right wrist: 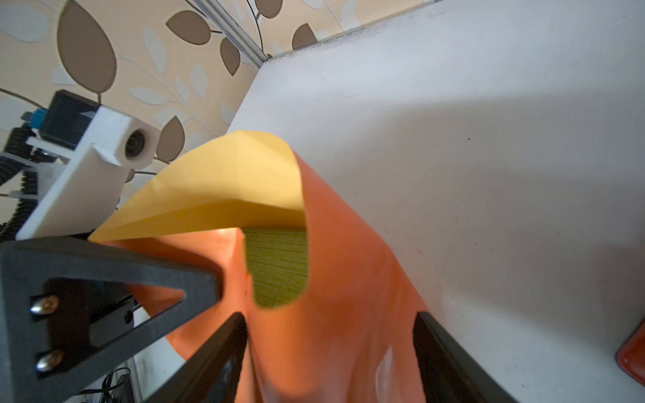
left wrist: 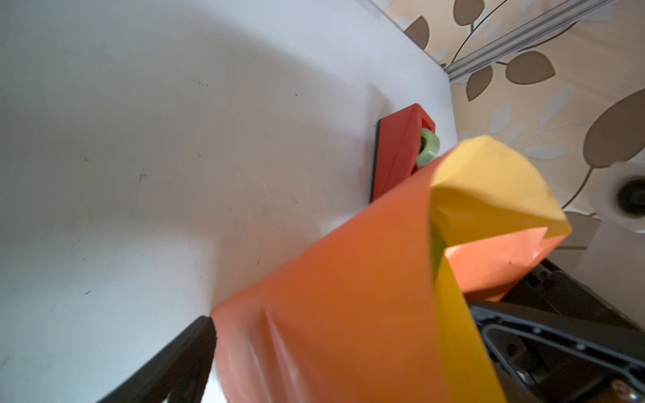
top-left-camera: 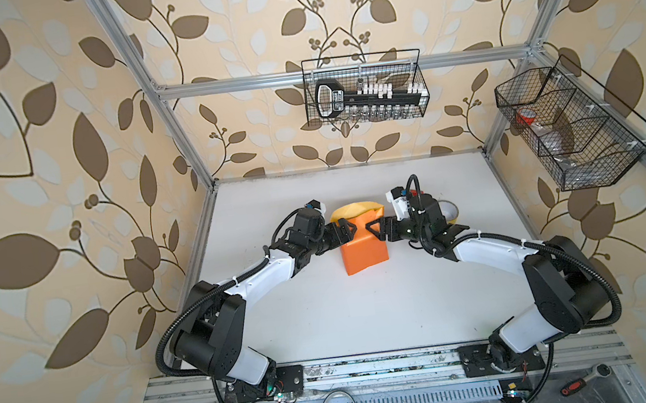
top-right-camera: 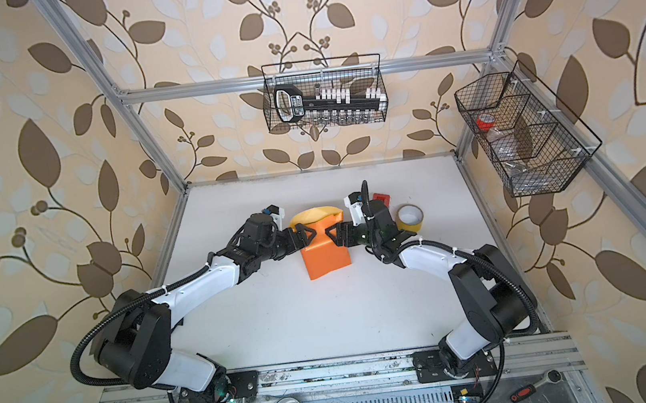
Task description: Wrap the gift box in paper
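Right wrist: paper [right wrist: 349, 279] hides most of gift box [right wrist: 275, 265].

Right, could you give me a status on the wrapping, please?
Left gripper, right gripper straddling paper sides, grip unclear. Paper round box, far end open, flap up. Tape roll off right, apart.

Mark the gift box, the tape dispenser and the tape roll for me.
gift box [right wrist: 275, 265]: right wrist view, exposed green textured lid.
red tape dispenser [left wrist: 398, 150]: left wrist view, red side face.
yellow tape roll [top-right-camera: 411, 227]: in a top view, outer wall.
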You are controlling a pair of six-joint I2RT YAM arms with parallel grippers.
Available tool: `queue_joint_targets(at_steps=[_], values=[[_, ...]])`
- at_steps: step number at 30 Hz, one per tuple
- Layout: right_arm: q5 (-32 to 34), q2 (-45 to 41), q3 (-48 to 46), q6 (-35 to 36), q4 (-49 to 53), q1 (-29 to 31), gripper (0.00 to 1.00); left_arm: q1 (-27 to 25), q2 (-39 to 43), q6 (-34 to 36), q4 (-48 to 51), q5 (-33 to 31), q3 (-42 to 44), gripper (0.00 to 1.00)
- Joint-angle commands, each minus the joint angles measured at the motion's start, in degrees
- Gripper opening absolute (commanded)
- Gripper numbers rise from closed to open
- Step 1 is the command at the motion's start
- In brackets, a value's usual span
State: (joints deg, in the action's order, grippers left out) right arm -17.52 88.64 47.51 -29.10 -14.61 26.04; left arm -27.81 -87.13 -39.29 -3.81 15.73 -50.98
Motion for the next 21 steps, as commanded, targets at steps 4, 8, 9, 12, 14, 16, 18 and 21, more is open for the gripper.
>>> queue_joint_targets(at_steps=[4, 8, 9, 12, 14, 16, 18, 21], values=[[2.4, -0.68, 0.37, -0.3, 2.01, 0.49, 0.77, -0.3, -1.42, 1.66, 1.15, -2.37, -0.61, 0.87], [4.4, 1.3, 2.92, 0.76, 3.72, 0.7, 0.79, -0.48, -1.92, 2.28, 0.87, -1.74, 0.0, 0.86], [5.16, 1.79, 3.16, 1.16, 4.28, 0.75, 0.78, -0.49, -1.95, 2.42, 0.74, -1.57, 0.17, 0.86], [8.96, 2.59, 2.57, 2.49, 7.04, 0.76, 0.75, -0.49, -1.12, 2.77, 1.15, -1.96, -0.12, 0.88], [11.65, 1.48, 0.33, 2.99, 7.6, 1.09, 0.72, -0.49, 0.29, 4.26, 3.37, -4.86, -1.07, 0.9], [12.99, 0.09, -1.88, 3.33, 7.49, 1.69, 0.7, -0.49, 1.41, 6.08, 5.63, -8.42, -1.97, 0.89], [14.23, -1.42, -3.59, 3.27, 7.57, 2.7, 0.68, -0.53, 1.55, 7.57, 7.24, -10.36, -2.8, 0.86], [16.25, -4.23, -6.11, 2.6, 7.62, 3.81, 0.65, -1.82, 0.18, 9.06, 8.96, -11.19, -3.73, 0.78]])
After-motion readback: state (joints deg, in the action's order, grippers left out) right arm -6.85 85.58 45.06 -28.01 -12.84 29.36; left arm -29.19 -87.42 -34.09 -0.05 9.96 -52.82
